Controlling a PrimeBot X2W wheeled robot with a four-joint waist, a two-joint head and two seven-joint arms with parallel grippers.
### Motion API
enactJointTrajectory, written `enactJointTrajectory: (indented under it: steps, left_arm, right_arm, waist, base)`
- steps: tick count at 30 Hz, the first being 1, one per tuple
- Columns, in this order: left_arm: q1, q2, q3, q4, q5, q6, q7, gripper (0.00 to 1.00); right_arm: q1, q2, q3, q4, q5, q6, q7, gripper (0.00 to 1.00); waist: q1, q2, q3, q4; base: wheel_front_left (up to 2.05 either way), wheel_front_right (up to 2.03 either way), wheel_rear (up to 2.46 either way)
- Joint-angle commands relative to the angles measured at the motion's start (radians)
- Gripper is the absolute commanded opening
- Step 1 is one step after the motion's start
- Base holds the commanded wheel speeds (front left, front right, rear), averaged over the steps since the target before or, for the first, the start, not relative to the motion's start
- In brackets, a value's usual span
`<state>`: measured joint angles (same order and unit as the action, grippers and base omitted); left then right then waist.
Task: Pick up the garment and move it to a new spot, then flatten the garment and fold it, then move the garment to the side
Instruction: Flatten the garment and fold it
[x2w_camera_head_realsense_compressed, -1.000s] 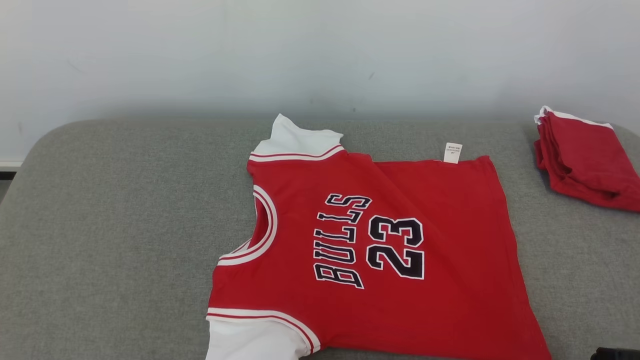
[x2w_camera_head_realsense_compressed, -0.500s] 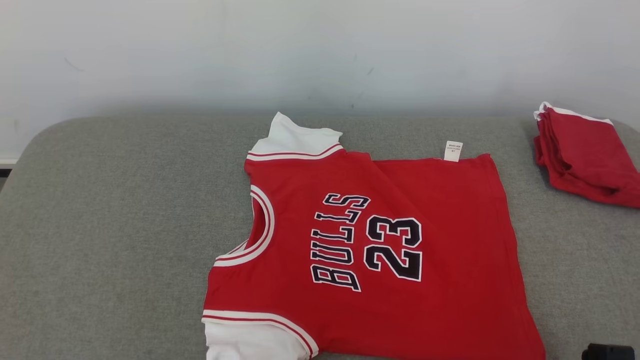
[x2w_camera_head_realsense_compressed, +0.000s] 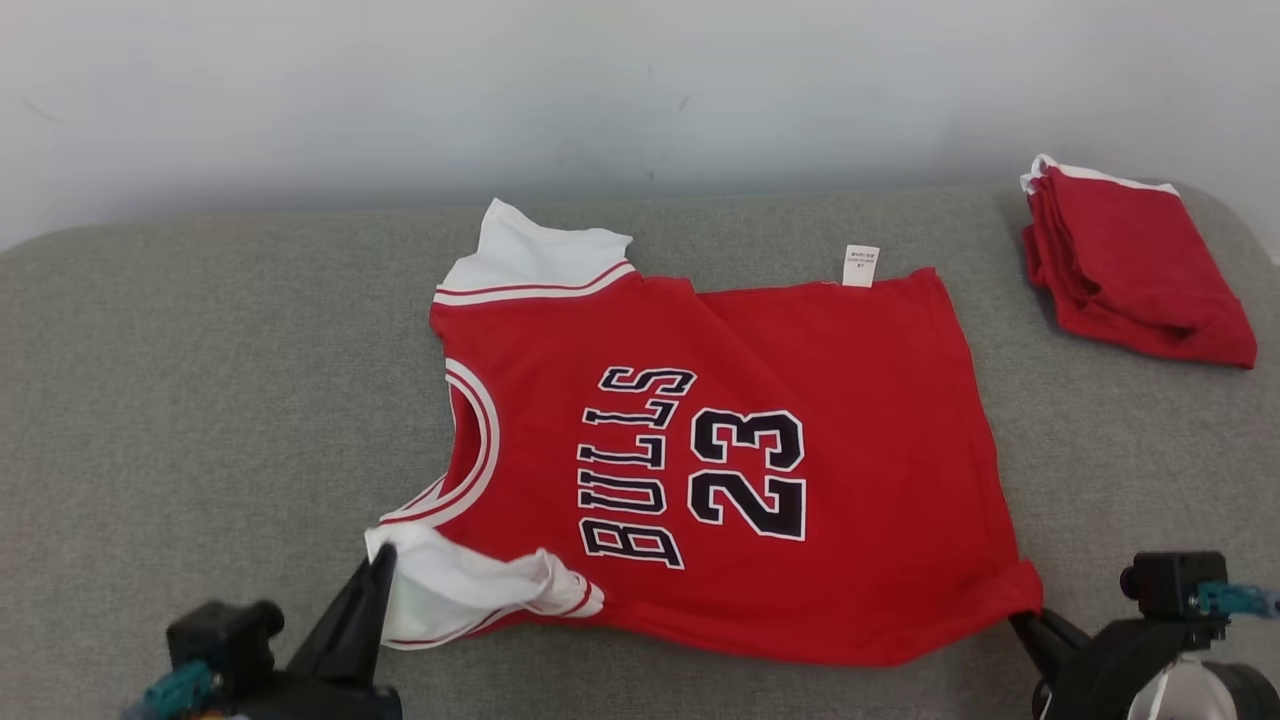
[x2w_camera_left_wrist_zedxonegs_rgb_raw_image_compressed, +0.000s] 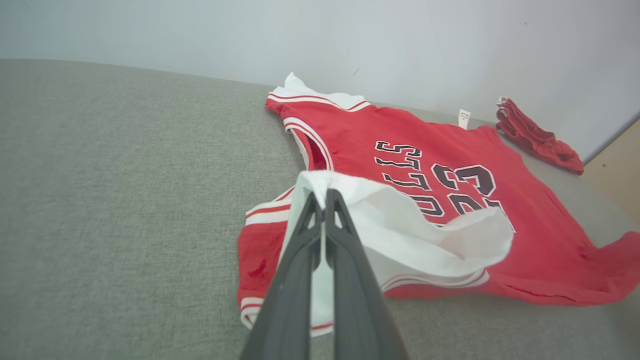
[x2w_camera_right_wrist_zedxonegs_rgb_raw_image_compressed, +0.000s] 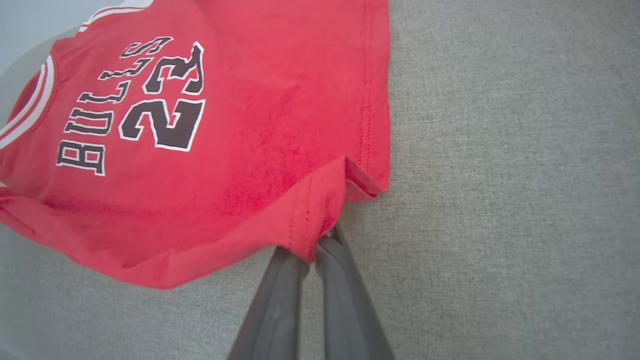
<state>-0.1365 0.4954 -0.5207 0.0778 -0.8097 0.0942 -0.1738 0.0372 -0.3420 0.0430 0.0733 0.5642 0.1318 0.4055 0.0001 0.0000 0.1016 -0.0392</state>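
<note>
At the near corners of the jersey (x2w_camera_head_realsense_compressed: 850, 400), both pairs of jaws are pressed together on cloth. The left gripper (x2w_camera_head_realsense_compressed: 383, 562) pinches the white sleeve (x2w_camera_head_realsense_compressed: 460, 590), lifted and curled over the red; the right gripper (x2w_camera_head_realsense_compressed: 1022, 622) pinches the hem corner (x2w_camera_head_realsense_compressed: 1012, 590). The jersey lies spread on the grey cushion (x2w_camera_head_realsense_compressed: 200, 400). Beyond its far right corner sits a folded red garment (x2w_camera_head_realsense_compressed: 1130, 270), apart. Both arms reach in low from the jersey's near side.

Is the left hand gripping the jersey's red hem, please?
No, the left hand is shut on the white sleeve of the jersey.
</note>
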Motion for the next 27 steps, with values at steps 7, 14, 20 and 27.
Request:
enactJointTrajectory:
  steps: [7, 14, 20, 27]
  left_arm:
    - [-0.216, -0.048, -0.025, 0.211, 0.009, -0.088, 0.035, 0.00]
    - [-0.352, -0.077, -0.044, 0.382, 0.027, -0.146, 0.039, 0.00]
    - [-0.437, -0.109, -0.071, 0.525, 0.039, -0.186, 0.026, 0.00]
    - [-0.471, -0.140, -0.091, 0.655, 0.041, -0.207, -0.017, 1.00]
  right_arm:
    - [-0.113, -0.022, -0.023, 0.050, -0.001, -0.003, 0.064, 0.00]
    - [-0.187, -0.035, -0.029, 0.101, 0.004, -0.003, 0.107, 0.00]
    - [-0.237, -0.031, -0.010, 0.137, -0.004, -0.003, 0.093, 0.00]
    - [-0.258, -0.038, 0.024, 0.171, -0.018, -0.003, 0.031, 1.00]
  waist:
    - [-0.0001, 0.0000, 0.042, 0.006]
    - [-0.0001, 0.0000, 0.073, 0.005]
    - [-0.0001, 0.0000, 0.087, -0.002]
    - [-0.0001, 0.0000, 0.065, -0.016]
  base:
    - [0.00, 0.00, 0.00]
    - [0.00, 0.00, 0.00]
    - [0.00, 0.00, 0.00]
    - [0.00, 0.00, 0.00]
